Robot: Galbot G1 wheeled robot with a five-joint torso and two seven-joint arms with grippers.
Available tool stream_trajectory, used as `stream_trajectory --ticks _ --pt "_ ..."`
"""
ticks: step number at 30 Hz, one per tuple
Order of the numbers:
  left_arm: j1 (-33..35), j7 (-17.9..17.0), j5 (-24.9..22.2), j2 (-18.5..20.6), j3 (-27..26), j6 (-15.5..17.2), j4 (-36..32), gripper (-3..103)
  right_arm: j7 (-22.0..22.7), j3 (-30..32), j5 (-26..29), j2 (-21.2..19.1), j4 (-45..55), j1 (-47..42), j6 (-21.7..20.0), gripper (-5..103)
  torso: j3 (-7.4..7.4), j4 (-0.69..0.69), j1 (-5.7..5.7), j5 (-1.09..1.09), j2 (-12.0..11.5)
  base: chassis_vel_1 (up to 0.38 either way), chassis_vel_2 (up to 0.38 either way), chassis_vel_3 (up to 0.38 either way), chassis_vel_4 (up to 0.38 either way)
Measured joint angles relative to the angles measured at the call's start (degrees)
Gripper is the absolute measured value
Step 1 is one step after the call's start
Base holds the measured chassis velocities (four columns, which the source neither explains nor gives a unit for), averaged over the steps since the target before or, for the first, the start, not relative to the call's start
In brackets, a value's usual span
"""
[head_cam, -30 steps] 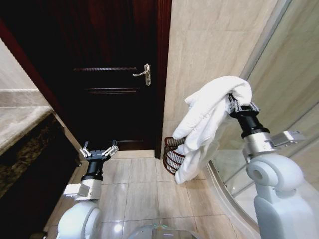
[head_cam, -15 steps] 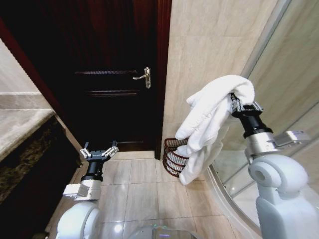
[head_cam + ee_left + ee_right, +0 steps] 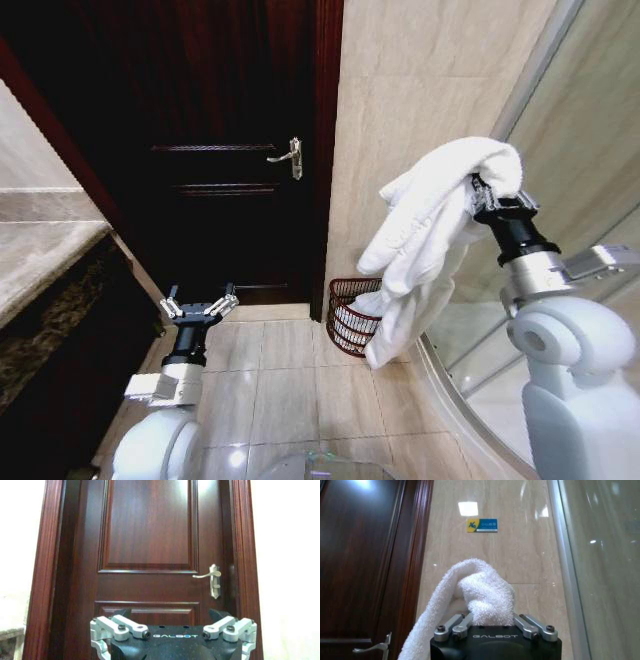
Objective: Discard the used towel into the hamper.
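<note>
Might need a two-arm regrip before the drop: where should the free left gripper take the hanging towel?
Probably the thick upper fold of the towel, just below the right gripper, approached from the door side. The lower tail hangs loose over the hamper.

Right pincer [image 3: 484,193] and clamped towel [image 3: 428,225] higher now, farther above the hamper [image 3: 350,315].

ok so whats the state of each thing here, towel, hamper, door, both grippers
towel: held up, draped from the right gripper, hanging in front of the hamper
hamper: upright on the floor by the wall
door: closed
right gripper: shut on the towel
left gripper: open, empty, held low
</note>
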Motion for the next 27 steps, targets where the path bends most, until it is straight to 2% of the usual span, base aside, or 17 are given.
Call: stream_trajectory --ticks 8,21,25,27 --pt "0.1 0.1 0.1 -0.2 0.0 -0.1 -0.1 100 0.0 0.2 0.0 0.2 -0.1 -0.3 0.0 19 -0.1 0.0 -0.08 0.01 -0.2 -0.035 0.035 0.03 -0.038" --pt "0.1 0.2 0.2 -0.1 0.1 -0.2 -0.1 100 0.4 0.7 1.0 0.2 1.5 -1.0 0.1 19 -0.16 0.0 -0.07 0.01 -0.4 -0.155 0.145 0.143 -0.14" --pt "0.1 0.2 0.2 0.0 -0.2 -0.4 -0.1 100 3.3 0.0 4.4 -1.0 1.6 1.9 0.0 19 -0.21 0.0 -0.16 0.0 -0.4 -0.006 -0.004 -0.009 -0.016" --pt "0.1 0.2 0.2 -0.1 -0.4 -0.6 0.1 100 5.9 -0.7 8.5 -3.0 1.0 6.4 -0.4 19 -0.24 -0.01 -0.2 0.01 -0.4 0.042 -0.054 -0.043 0.035"
